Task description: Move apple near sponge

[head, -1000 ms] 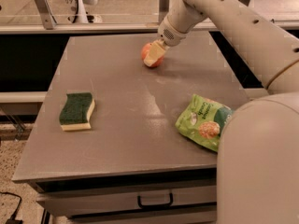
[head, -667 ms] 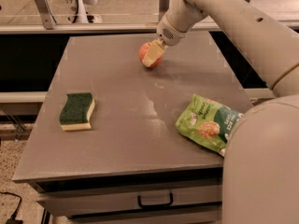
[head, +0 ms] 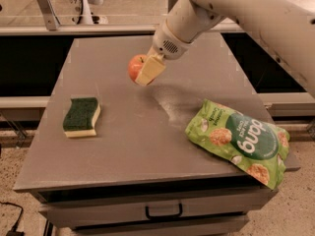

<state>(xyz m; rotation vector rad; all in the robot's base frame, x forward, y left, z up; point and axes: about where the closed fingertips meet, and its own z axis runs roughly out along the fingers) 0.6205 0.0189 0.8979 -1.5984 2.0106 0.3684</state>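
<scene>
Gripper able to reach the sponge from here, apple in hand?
Likely yes: the gripper, over mid-table and shut on the apple, has only bare tabletop between it and the sponge; the snack bag lies on the opposite side.

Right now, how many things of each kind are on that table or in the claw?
Apple, gripped in the claw over the table's far middle: 1
Sponge: 1
Green snack bag: 1
Total: 3

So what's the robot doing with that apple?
The robot's hand grips the apple at the far middle of the grey table. The sponge lies apart from it on the table's left side, and a green snack bag lies on the right. The apple isn't near the sponge yet.
</scene>
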